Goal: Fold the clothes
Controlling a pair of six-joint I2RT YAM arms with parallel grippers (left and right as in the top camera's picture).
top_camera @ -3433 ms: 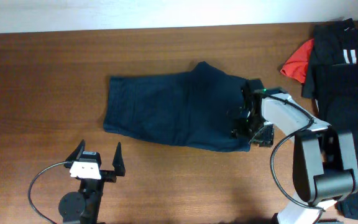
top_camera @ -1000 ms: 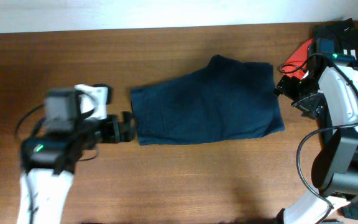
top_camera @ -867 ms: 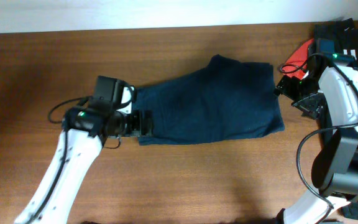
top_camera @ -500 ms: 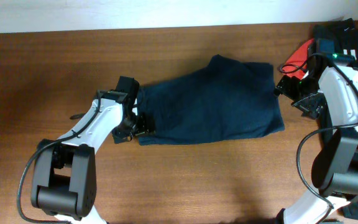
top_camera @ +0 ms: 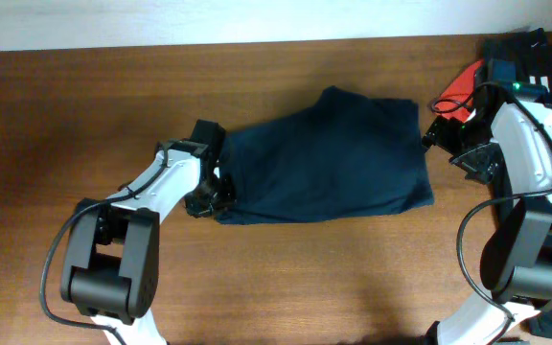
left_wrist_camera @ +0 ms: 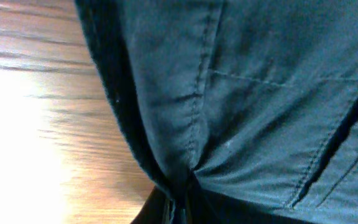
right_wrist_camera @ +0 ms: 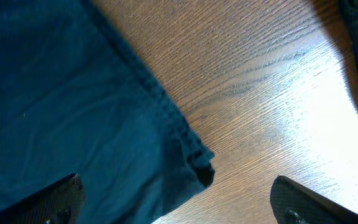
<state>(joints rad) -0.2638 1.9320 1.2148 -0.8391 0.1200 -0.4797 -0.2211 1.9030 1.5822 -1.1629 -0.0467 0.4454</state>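
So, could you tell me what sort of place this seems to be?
Probably a robotics lab bench: a left arm and a right arm at a wooden table, navy shorts spread on it, more garments heaped at one corner.

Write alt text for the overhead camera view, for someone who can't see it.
Dark navy denim-like shorts lie spread on a brown wooden table. The left tool pinches their left edge; the right tool hangs open by their right edge, near a red-orange garment.

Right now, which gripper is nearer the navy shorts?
Left. The left gripper is pinching the shorts' left edge; the right gripper sits open at their right edge, gripping nothing.
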